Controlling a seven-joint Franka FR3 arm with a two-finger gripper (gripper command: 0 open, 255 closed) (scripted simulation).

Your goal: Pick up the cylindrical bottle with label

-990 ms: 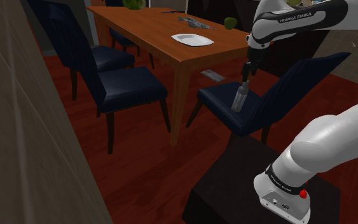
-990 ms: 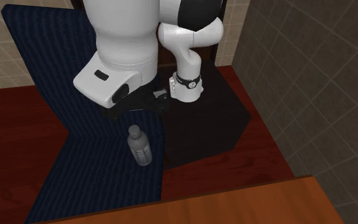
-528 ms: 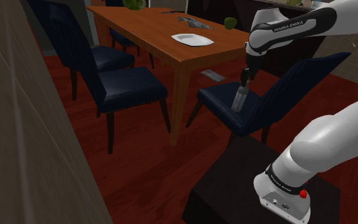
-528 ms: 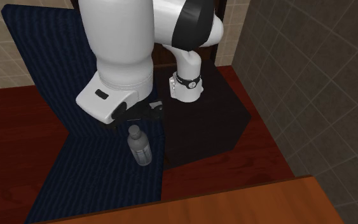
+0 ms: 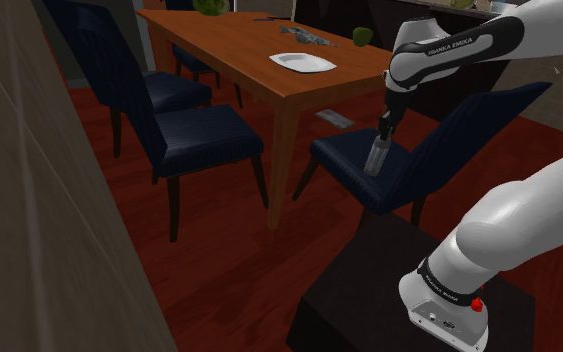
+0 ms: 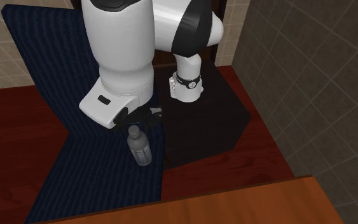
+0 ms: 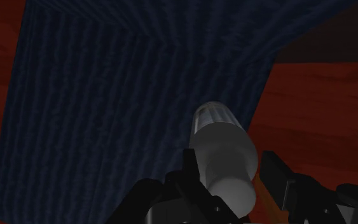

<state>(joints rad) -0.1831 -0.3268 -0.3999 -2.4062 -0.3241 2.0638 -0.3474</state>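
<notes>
The white arm's forearm [image 5: 456,42] carries the words "FRANKA EMIKA" in white on its dark band. A dark ring at the arm's base has small white lettering that is too small to read. The bottle [image 5: 377,158] is grey, and no writing on it can be made out.

The bottle [image 6: 140,147] stands on the seat of a dark blue chair [image 6: 95,172], near the seat edge beside the black stand [image 6: 203,127]. The gripper [image 5: 384,127] hangs directly over it. In the wrist view the gripper [image 7: 228,160] is parted around the bottle's [image 7: 222,149] top. One finger sits right against the bottle and the other finger [image 7: 276,172] stands clear of it with a gap, so nothing is clasped.

The chair's backrest [image 5: 469,125] rises just behind the bottle. A wooden table [image 5: 239,50] stands close by, holding a white plate [image 5: 302,62] and a green thing [image 5: 361,37]. More blue chairs [image 5: 194,135] stand along it on the red wooden floor [image 5: 229,260].
</notes>
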